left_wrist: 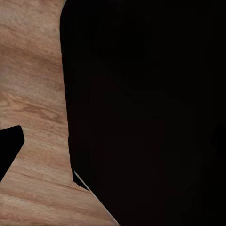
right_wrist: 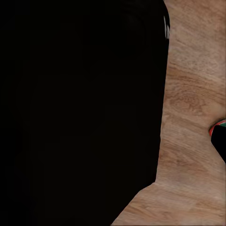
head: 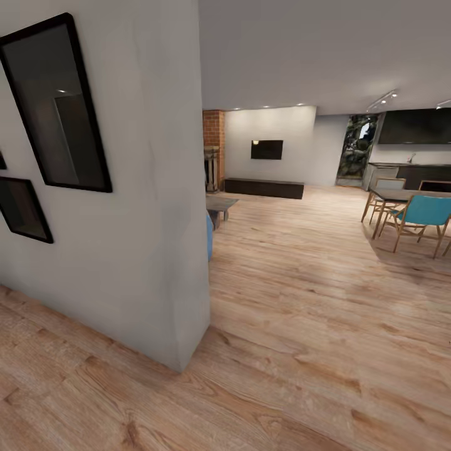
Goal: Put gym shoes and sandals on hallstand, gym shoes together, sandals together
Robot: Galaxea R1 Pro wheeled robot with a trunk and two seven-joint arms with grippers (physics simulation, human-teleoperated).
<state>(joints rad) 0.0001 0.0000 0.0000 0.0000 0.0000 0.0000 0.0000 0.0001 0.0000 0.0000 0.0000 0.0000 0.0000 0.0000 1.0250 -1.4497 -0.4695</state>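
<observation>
Scene: robot in transit, wall corner (head: 181,263) ahead, plank floor (head: 300,351) bare.
Shoes: none in sight; prob. light, soft uppers, so grip at heel collar.
Jaws: state can't be told.

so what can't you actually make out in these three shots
- Left pincer: the left wrist view is mostly a black shape; open or shut can't be told.
- Right pincer: the same in the right wrist view, behind a dark mass.
- A red and green sliver at that view's edge, cut off; unidentifiable.
- Head view: the wall hides what lies behind it.
</observation>
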